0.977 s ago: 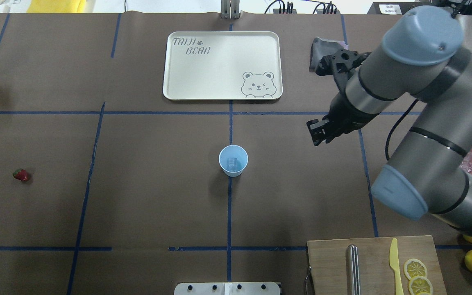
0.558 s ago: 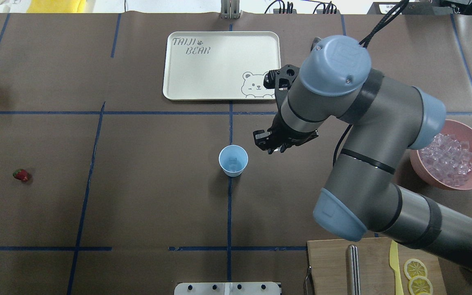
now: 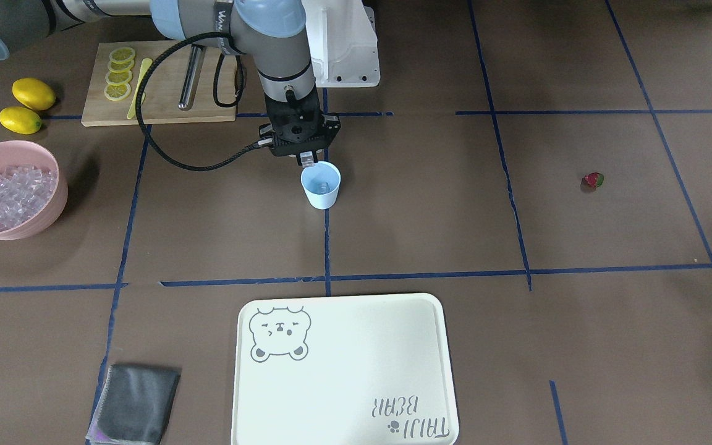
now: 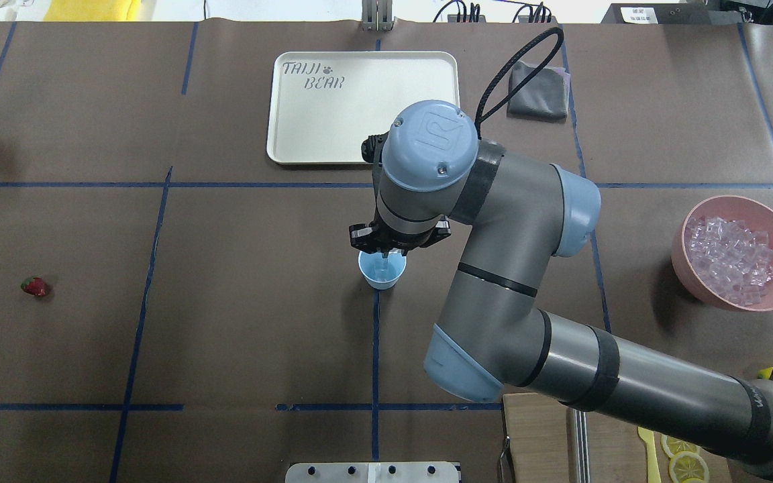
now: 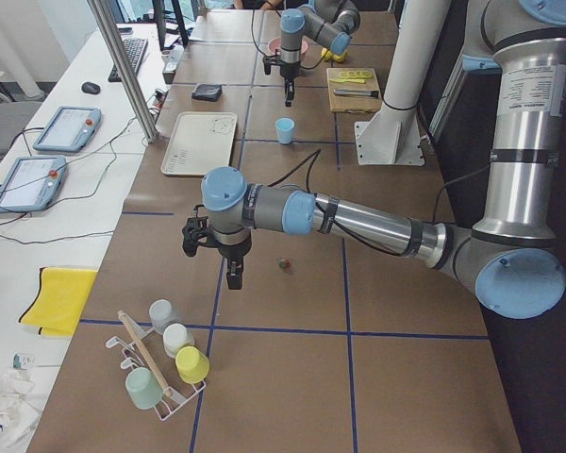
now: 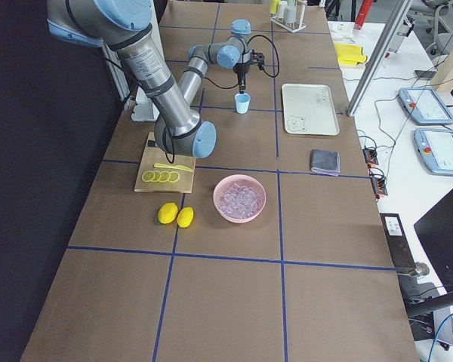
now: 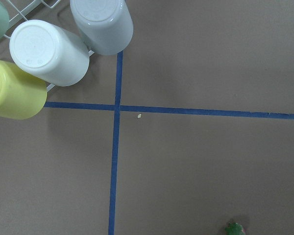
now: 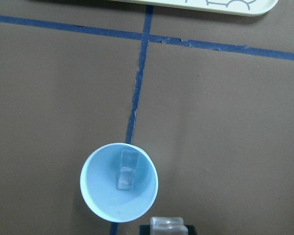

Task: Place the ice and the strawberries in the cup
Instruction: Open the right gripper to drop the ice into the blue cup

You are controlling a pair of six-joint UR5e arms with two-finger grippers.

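Observation:
The pale blue cup [image 4: 382,273] stands at the table's middle with one clear ice cube [image 8: 126,171] lying in it. My right gripper [image 3: 308,158] hangs just above the cup's rim, shut on another ice cube [image 8: 166,224]. More ice [image 4: 729,258] fills the pink bowl [image 4: 742,306] at the right. The red strawberry [image 4: 35,287] lies alone on the far left; its green cap [image 7: 233,228] shows at the bottom of the left wrist view. My left gripper [image 5: 234,274] hovers near the strawberry [image 5: 284,264], seen only from the side, so I cannot tell whether it is open.
A cream bear tray [image 4: 359,107] lies behind the cup, a grey cloth [image 4: 538,82] to its right. A cutting board [image 3: 158,86] with lemon slices, a yellow knife and a metal bar sits near the robot's base, beside two lemons [image 3: 33,93]. A rack of cups [image 5: 160,363] stands at the left end.
My right arm has swung left from the pink bowl's side to directly over the cup, carrying an ice cube. The cup and strawberry have not moved.

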